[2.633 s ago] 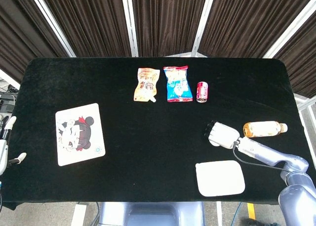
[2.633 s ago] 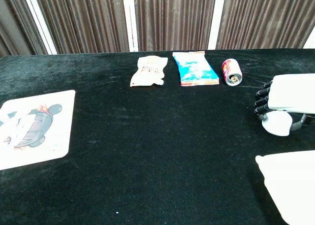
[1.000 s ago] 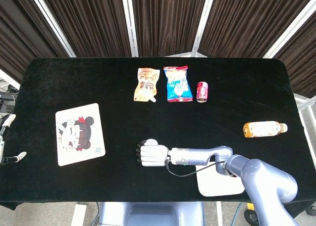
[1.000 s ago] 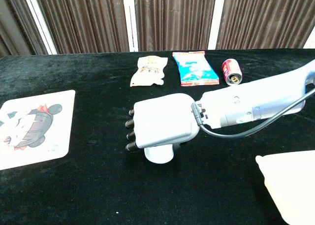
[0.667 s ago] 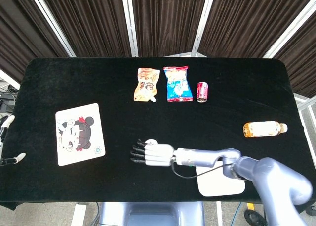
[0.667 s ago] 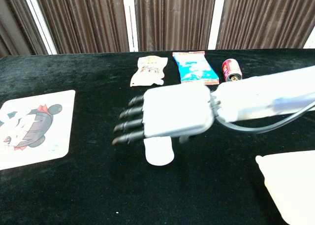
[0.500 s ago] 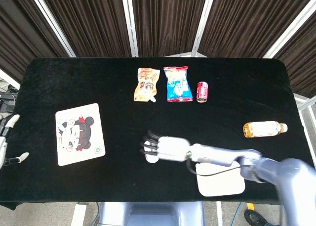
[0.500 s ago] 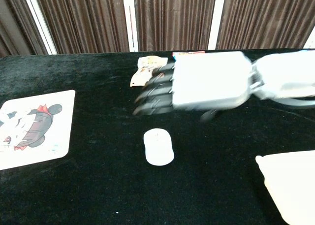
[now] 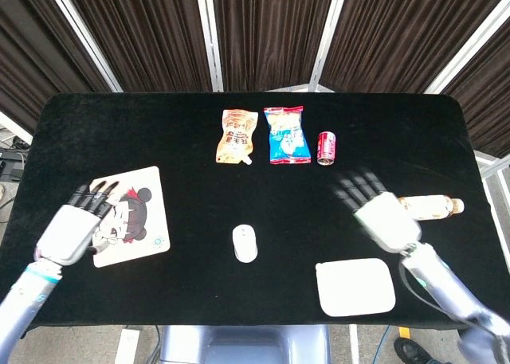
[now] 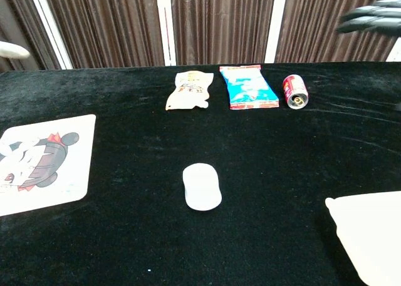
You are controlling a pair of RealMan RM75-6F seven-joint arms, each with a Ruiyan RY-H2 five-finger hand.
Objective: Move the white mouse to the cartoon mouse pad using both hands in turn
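Note:
The white mouse (image 9: 245,243) (image 10: 202,186) lies alone on the black table near the middle front, with no hand on it. The cartoon mouse pad (image 9: 137,213) (image 10: 41,163) lies flat at the left. My left hand (image 9: 76,223) hovers over the pad's left edge, fingers spread and holding nothing. My right hand (image 9: 381,214) is raised at the right, blurred, fingers spread and holding nothing; only its dark fingertips (image 10: 369,18) show in the chest view's top right corner.
At the back stand an orange pouch (image 9: 235,136), a blue snack bag (image 9: 286,135) and a red can (image 9: 326,147). A bottle of amber drink (image 9: 430,207) lies at the right, partly behind my right hand. A plain white pad (image 9: 355,287) sits front right.
My right hand carried the mouse to the table's middle, let go of it and pulled back to the right. My left hand has come in over the cartoon pad.

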